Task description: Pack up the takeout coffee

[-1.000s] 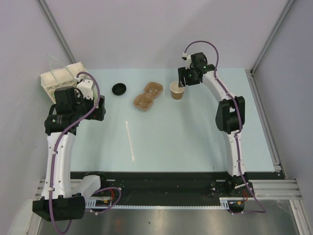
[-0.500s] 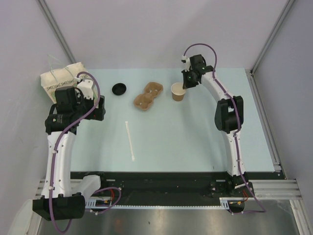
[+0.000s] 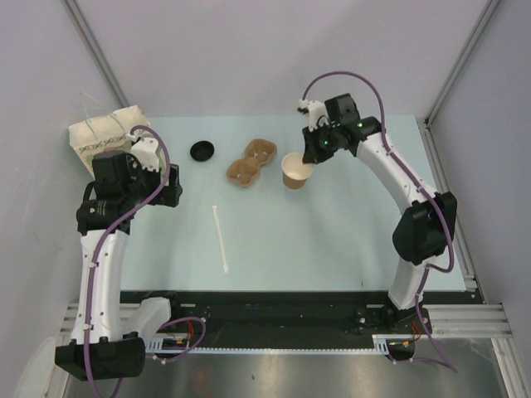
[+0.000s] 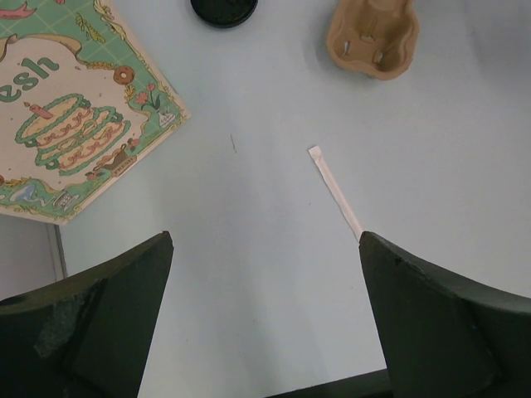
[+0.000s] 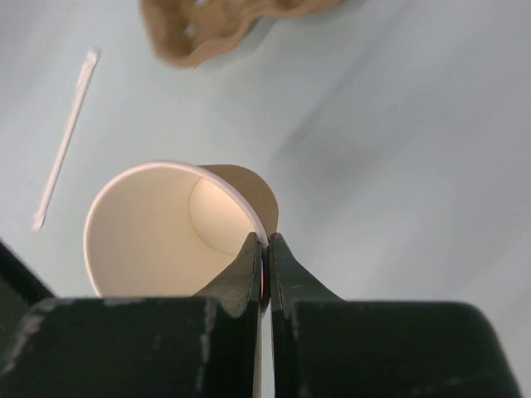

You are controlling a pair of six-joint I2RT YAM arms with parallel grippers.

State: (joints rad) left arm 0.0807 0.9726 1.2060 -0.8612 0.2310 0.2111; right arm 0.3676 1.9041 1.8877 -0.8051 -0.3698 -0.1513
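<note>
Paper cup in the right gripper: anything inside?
Nothing visible: the cup shows bare white wall and bottom. The right gripper pinches its rim and hides the near inner wall. The black lid lies apart on the table.

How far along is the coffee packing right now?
Done: nothing packed; the carrier sits empty. In hand: the right gripper pinches the open cup by its rim. Left: the lid lies apart on the table, unfitted; the left gripper hangs open, holding nothing.

- Tan outside, white inside: paper cup (image 5: pixel 149 240)
- Black: lid (image 3: pixel 202 150), left of the cup carrier
- Brown: cup carrier (image 3: pixel 251 162)
- White: stir stick (image 3: pixel 220 238)
- Cream with green-and-orange cartoon print: bag (image 4: pixel 75 133)
- Pale blue-green: table (image 3: pixel 332 240)
</note>
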